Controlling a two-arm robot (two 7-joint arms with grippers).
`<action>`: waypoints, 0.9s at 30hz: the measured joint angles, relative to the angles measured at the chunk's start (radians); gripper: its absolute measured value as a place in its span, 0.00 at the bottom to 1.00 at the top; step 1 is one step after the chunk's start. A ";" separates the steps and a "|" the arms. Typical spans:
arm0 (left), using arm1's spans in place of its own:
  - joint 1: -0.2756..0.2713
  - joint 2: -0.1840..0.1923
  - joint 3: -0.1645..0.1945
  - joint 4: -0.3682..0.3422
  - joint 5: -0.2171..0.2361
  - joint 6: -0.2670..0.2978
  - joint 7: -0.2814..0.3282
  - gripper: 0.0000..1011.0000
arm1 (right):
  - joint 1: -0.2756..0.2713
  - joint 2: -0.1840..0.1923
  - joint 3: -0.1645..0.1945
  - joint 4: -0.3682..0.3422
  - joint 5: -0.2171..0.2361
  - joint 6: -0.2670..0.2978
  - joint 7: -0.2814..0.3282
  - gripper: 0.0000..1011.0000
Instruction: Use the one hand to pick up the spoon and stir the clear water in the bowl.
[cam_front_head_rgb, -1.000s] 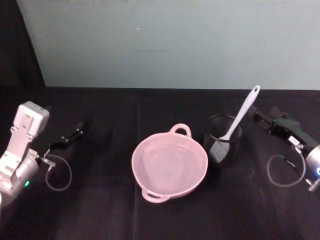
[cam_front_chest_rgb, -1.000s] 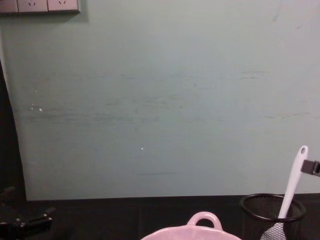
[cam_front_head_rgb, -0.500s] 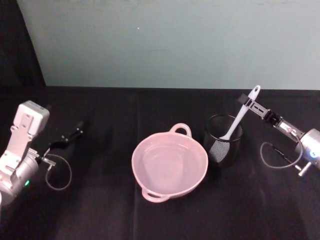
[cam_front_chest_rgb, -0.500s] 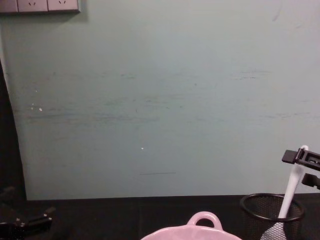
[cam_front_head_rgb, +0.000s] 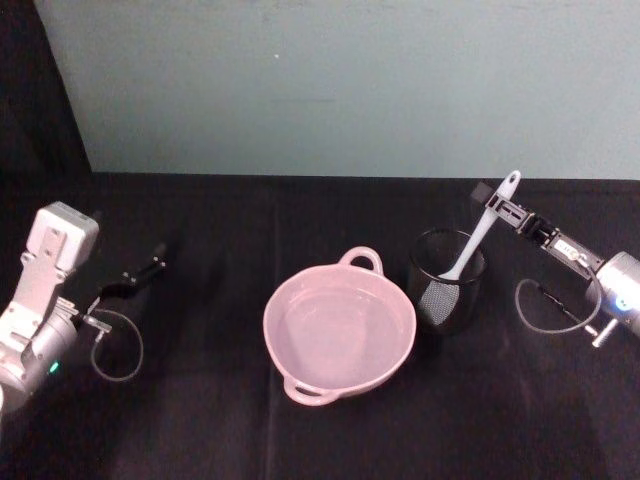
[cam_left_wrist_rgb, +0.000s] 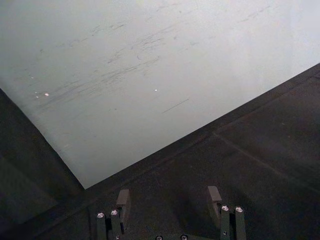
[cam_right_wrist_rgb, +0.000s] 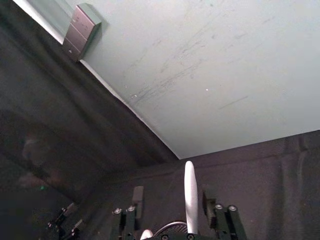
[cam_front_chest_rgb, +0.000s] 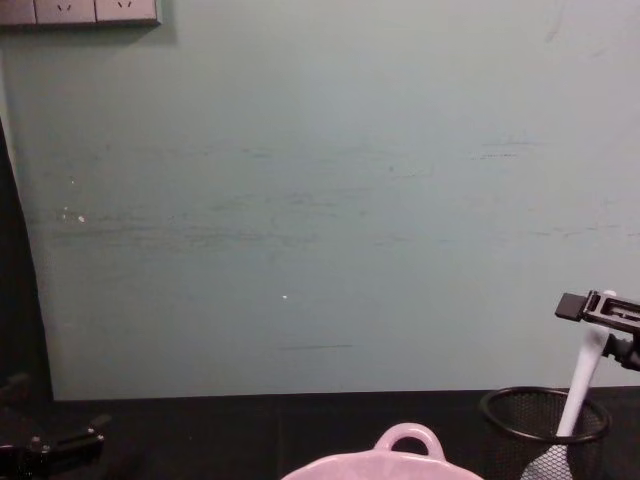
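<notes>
Steeply leaning spoon (cam_front_head_rgb: 478, 236), head in mesh cup (cam_front_head_rgb: 445, 298), handle up-right, right gripper (cam_front_head_rgb: 494, 204) jaws spread around it

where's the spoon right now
Head view, robot's right: the spoon stands tilted in the mesh cup beside the bowl, handle end within the right gripper.

We're looking at a smooth white plastic spoon (cam_front_head_rgb: 487, 228), a black wire-mesh cup (cam_front_head_rgb: 440, 305) that reads as metal, a glossy pale pink plastic bowl (cam_front_head_rgb: 275, 310), matt black cloth (cam_front_head_rgb: 180, 410) with faint creases, and a matt, lightly scuffed pale green wall (cam_front_head_rgb: 320, 90).
</notes>
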 joint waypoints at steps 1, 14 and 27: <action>0.000 0.000 0.000 0.000 0.000 0.000 0.000 0.99 | 0.000 0.002 -0.003 -0.002 0.003 -0.002 -0.002 0.71; 0.000 0.000 0.000 0.000 0.000 0.000 0.000 0.99 | -0.007 0.037 -0.035 -0.043 -0.012 -0.049 -0.034 0.31; 0.000 0.000 0.000 0.000 0.000 0.000 0.000 0.99 | -0.040 0.119 -0.070 -0.210 -0.148 -0.143 -0.099 0.12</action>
